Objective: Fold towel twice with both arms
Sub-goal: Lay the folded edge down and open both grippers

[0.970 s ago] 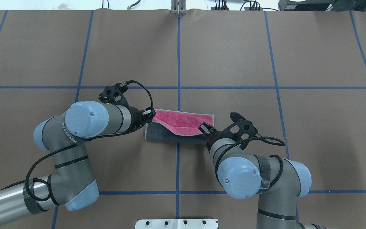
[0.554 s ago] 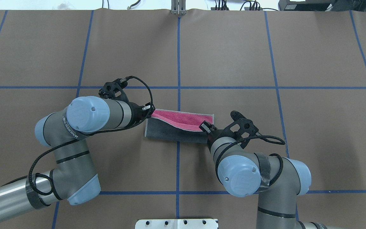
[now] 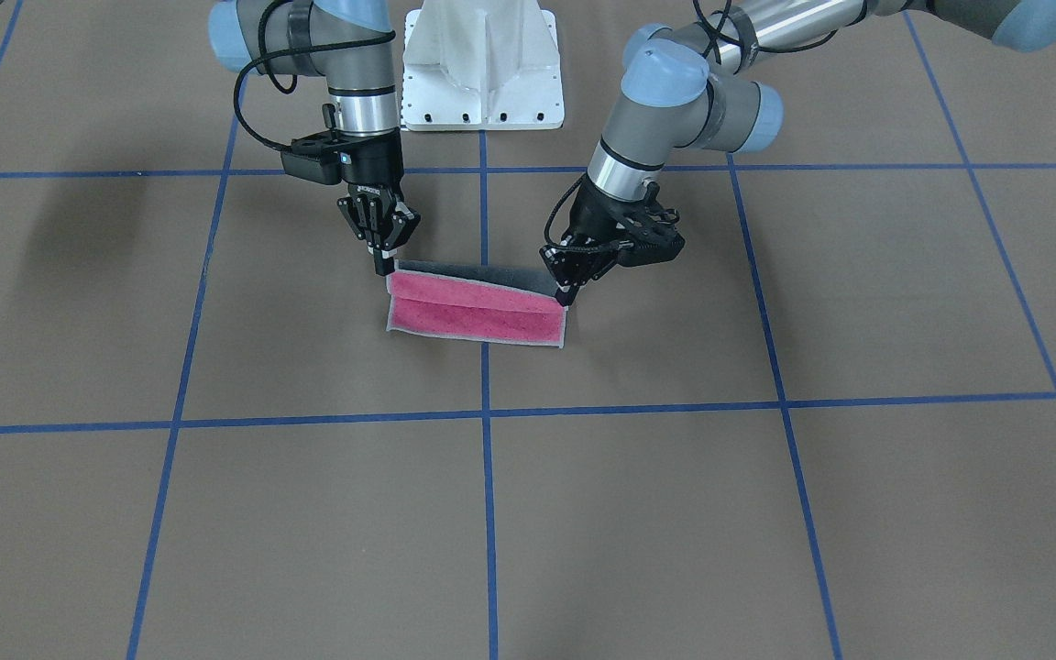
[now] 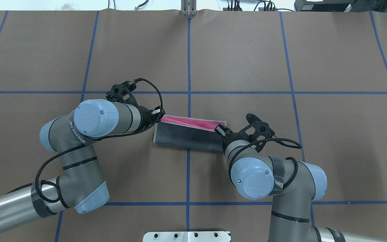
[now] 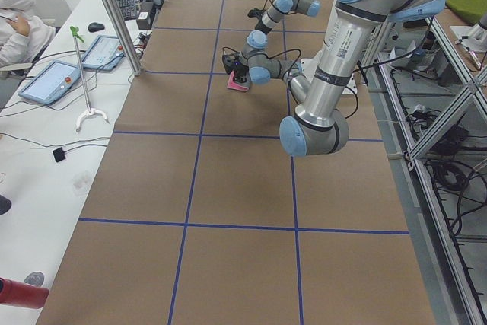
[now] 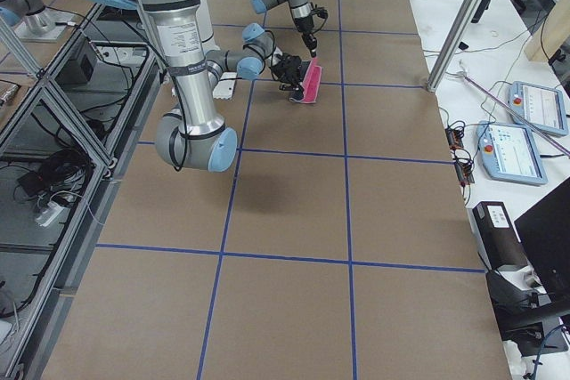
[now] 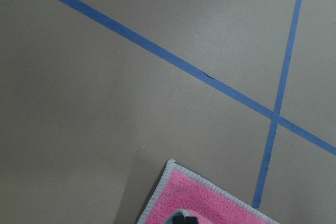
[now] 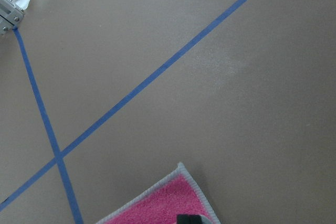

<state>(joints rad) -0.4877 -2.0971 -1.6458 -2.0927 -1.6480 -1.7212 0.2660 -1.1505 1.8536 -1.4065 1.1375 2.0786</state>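
Left silver-grey jointed arm [image 4: 123, 118] reaches in with its elbow bent and its wrist tilted down. The black two-finger left end effector [image 3: 565, 294] is pinched tight on a corner of the pink-and-grey terry towel [image 3: 473, 317]. Right silver-grey jointed arm [image 3: 363, 103] drops almost straight down, with the black two-finger right end effector [image 3: 384, 268] clamped on the opposite corner, fingertips pointing down.

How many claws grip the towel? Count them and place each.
2. The left claw pinches the towel at its corner on the front-facing view's right; the right claw pinches the corner on that view's left. Neither is hidden.
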